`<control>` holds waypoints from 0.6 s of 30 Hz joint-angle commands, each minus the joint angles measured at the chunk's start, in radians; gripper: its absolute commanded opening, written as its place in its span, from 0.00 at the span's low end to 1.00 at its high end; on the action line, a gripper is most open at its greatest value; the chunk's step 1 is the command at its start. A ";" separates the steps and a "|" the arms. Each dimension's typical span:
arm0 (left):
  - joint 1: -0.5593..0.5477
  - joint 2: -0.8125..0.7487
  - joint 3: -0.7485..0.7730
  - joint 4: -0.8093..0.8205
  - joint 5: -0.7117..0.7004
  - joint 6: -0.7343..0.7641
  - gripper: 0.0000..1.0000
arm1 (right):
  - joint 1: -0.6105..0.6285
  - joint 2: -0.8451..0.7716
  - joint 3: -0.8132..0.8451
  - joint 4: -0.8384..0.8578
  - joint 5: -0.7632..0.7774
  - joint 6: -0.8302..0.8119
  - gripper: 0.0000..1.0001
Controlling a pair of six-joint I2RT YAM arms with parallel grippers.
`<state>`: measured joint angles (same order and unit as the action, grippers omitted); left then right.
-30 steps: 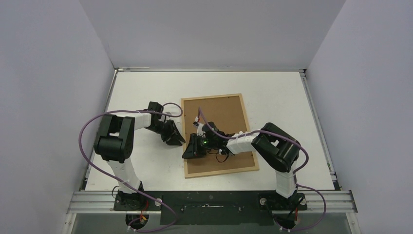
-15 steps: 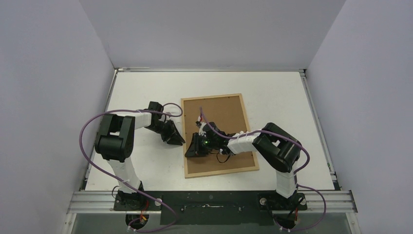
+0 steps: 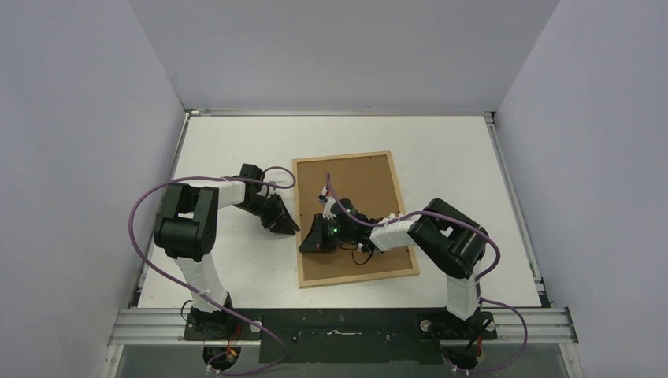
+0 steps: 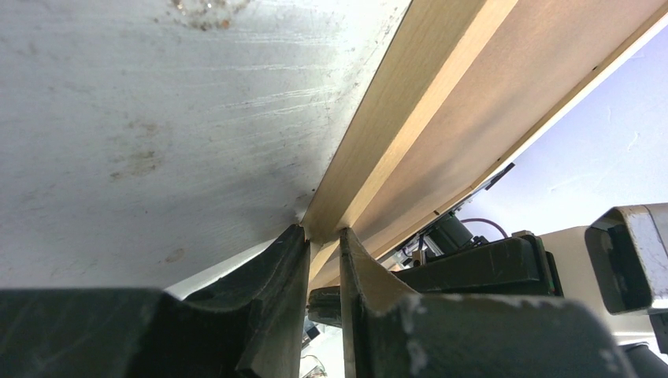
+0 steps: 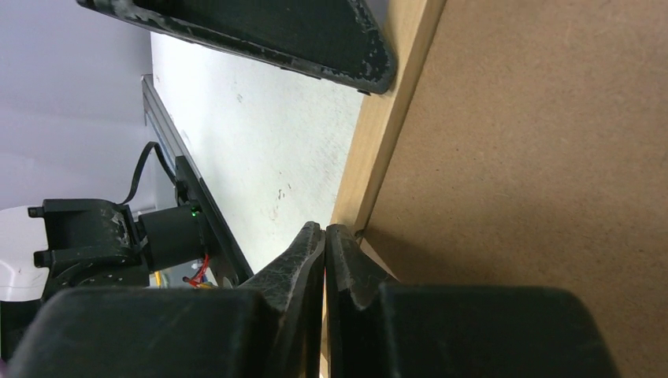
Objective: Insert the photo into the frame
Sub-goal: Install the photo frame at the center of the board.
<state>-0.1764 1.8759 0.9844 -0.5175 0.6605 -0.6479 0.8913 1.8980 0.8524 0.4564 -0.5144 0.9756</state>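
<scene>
Frame (image 3: 358, 213) lay back-up on the scuffed white table (image 3: 236, 142): thin pale wood around a flat brown board.
Left claw (image 3: 295, 229) pinched the frame's left rim. Right claw (image 3: 303, 246), pressed together, sat just inside that rim, over the board.

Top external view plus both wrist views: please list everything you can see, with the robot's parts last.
frame: 1, light-wood rim, plain brown back facing up, lying mid-table, slightly right of centre.
photo: 0, not visible in any view.
table: 1, white, scuffed, under everything.
walls: 3, pale grey, left, back and right of the table.
rail: 1, silver metal, along the near edge, carrying both bases.
cables: 2, purple, one looped along each arm.
left arm: 1, white and black, reaching to the frame's left rim; jaws closed on that rim.
right arm: 1, white and black, over the frame's back; jaws shut, tips at the left rim's inner edge.
</scene>
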 commanded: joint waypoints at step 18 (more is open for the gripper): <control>-0.026 0.086 -0.049 -0.042 -0.276 0.049 0.17 | 0.002 0.023 0.068 -0.136 0.032 -0.049 0.04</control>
<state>-0.1764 1.8790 0.9874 -0.5213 0.6632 -0.6479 0.8906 1.9053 0.8925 0.3756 -0.5159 0.9665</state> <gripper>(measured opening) 0.181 0.038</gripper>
